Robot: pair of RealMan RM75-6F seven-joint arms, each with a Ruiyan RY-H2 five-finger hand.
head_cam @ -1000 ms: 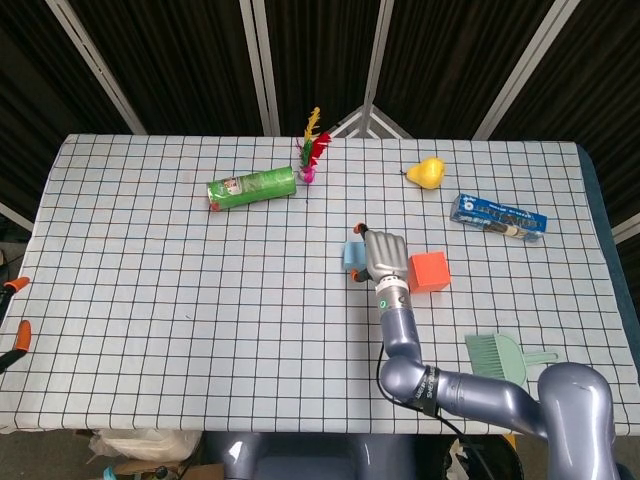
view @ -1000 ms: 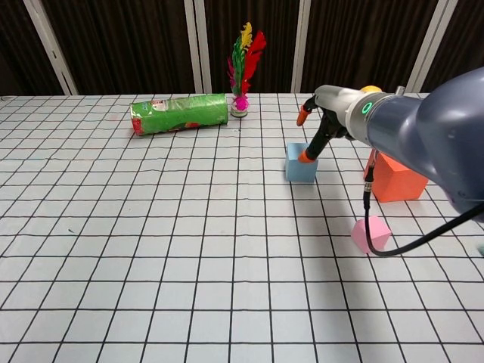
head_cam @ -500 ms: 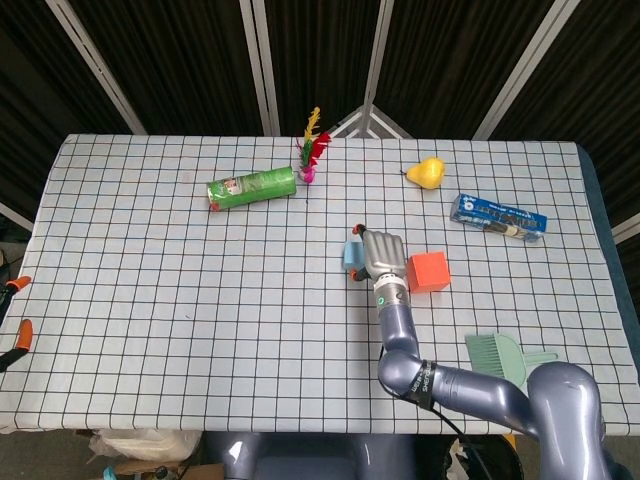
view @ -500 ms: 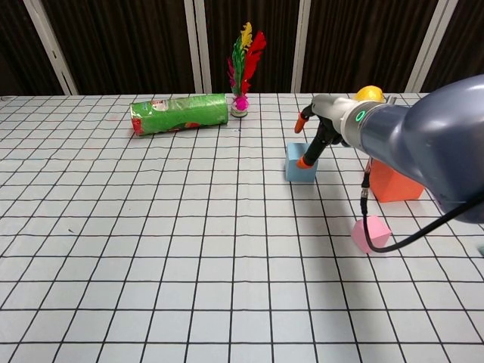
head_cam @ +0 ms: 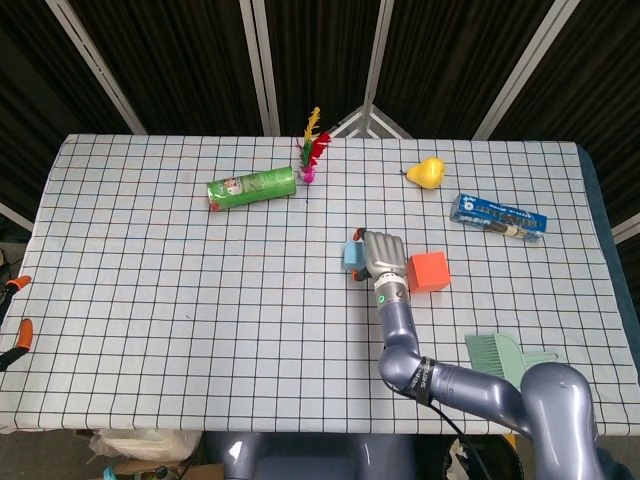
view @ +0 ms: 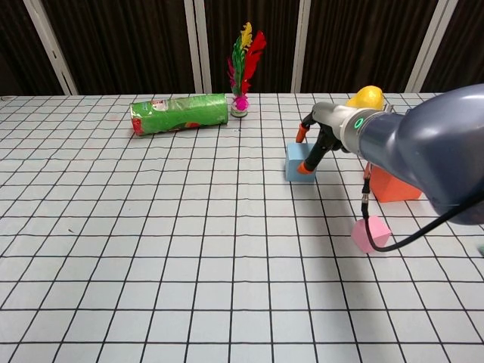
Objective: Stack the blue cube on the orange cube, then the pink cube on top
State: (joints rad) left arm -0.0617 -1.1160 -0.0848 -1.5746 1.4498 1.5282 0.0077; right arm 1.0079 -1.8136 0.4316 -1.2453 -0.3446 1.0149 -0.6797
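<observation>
The blue cube (head_cam: 351,254) (view: 296,161) sits on the checked cloth near mid-table. My right hand (head_cam: 383,256) (view: 327,127) is low over it, fingers apart: one orange fingertip (view: 305,169) lies against the cube's front right face, another is behind it. The cube still rests on the table. The orange cube (head_cam: 429,271) (view: 392,186) stands just right of the hand. The pink cube (view: 371,234) lies nearer me, hidden under the arm in the head view. Only the orange fingertips (head_cam: 15,286) of my left hand show at the table's far left edge, apart and empty.
A green can (head_cam: 252,188) lies on its side at the back left, beside a feathered shuttlecock (head_cam: 312,150). A yellow pear (head_cam: 427,172) and a blue packet (head_cam: 497,215) are at the back right. A green brush (head_cam: 498,355) lies at the front right.
My right hand has sunk lower around the blue cube, its front fingertip sliding down the cube's face. The cube has not moved.
</observation>
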